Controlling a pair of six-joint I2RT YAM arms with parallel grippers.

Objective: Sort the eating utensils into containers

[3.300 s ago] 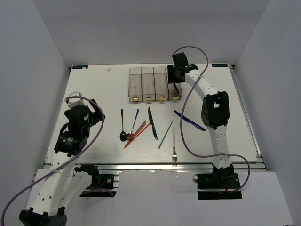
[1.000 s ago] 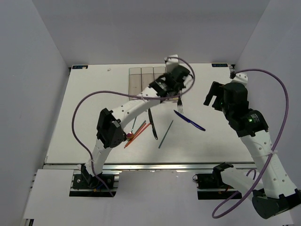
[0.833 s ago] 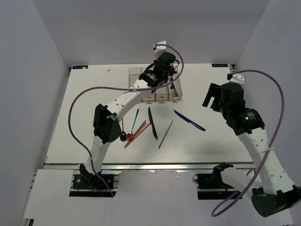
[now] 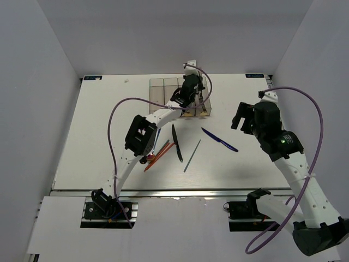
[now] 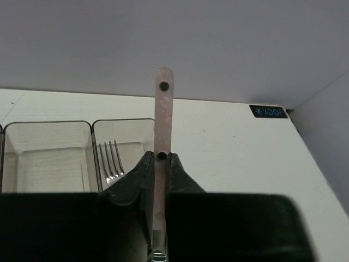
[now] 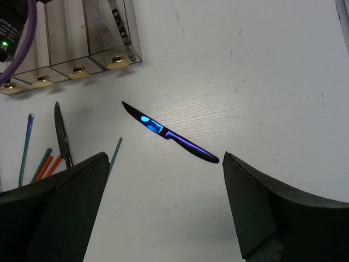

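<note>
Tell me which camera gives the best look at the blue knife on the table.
Right wrist: the blue knife lies whole and large in mid-frame, with blade and handle distinct. In the top external view the blue knife is whole too, but small and thin. The left wrist view misses it entirely.

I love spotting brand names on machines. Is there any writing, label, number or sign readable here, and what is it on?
No text is legible.
Dark sticker at the table's far right corner: pale characters, too blurred to read.
Similar sticker at the far left corner: too small to read.
Yellow tabs on the bins: no lettering visible.
Pinkish handle in the left gripper: two dark rivets, no writing.
</note>
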